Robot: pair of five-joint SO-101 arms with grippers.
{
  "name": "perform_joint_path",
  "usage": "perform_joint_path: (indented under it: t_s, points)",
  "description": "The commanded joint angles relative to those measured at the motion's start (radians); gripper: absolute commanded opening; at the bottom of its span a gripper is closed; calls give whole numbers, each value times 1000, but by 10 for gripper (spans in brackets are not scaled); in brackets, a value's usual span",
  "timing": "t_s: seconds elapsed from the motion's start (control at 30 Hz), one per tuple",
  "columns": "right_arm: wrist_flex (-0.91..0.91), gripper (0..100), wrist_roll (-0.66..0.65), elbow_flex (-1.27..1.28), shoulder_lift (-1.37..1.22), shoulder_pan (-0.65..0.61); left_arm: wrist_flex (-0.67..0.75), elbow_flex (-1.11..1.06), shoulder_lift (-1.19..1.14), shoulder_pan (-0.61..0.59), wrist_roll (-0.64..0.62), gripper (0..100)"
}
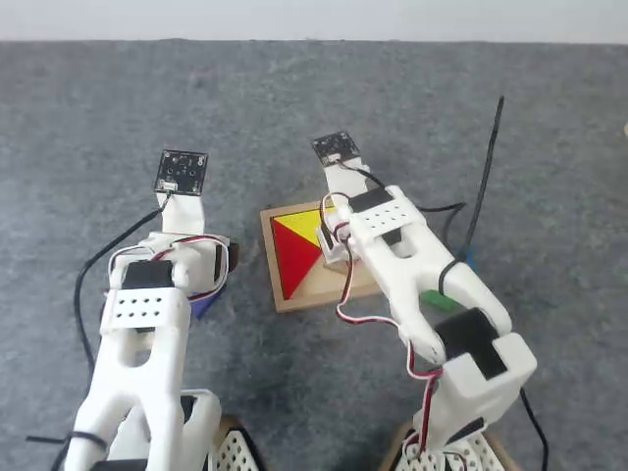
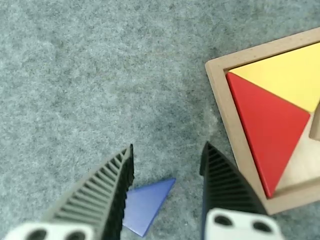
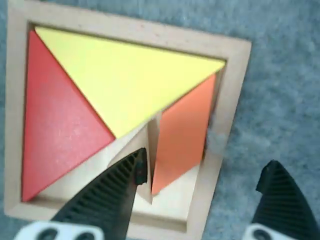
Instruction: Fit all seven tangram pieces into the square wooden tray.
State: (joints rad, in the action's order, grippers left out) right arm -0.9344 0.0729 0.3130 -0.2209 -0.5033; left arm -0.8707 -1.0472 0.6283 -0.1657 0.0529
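Observation:
The square wooden tray (image 1: 276,290) (image 2: 217,95) (image 3: 231,102) lies mid-table and holds a red triangle (image 1: 294,253) (image 2: 267,122) (image 3: 57,122), a yellow triangle (image 1: 327,226) (image 2: 285,75) (image 3: 127,80) and an orange parallelogram (image 3: 181,132). My right gripper (image 3: 202,172) hovers open above the tray's near right part, close over the orange piece. A blue triangle (image 2: 146,204) (image 1: 204,305) lies on the carpet left of the tray. My left gripper (image 2: 167,162) hangs open just above it. A green piece (image 1: 439,299) peeks out beside the right arm.
Grey carpet (image 1: 118,108) covers the whole table. A black cable (image 1: 483,186) sticks up from the right arm right of the tray. A blue scrap (image 1: 467,261) shows next to it. The arms' bases (image 1: 235,446) stand at the near edge.

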Motion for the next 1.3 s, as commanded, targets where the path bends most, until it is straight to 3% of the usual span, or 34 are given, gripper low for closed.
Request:
perform_joint_path:
  t_s: [0.0,0.27,0.63,0.83,1.07,1.27]
  points:
    - [-24,351,-3,-75,-28,5,-3,13,11,2,0,217]
    - [-18,351,-3,-74,-41,-12,-5,16,11,2,0,217]
    - [16,351,-8,-173,-93,108,-8,16,12,2,0,217]
    - [-41,351,5,-249,-101,111,-6,16,12,2,0,217]
    - [-107,351,41,-163,197,107,-3,15,11,-2,0,217]
    - [-189,351,-41,163,696,170,-11,30,12,-5,-2,217]
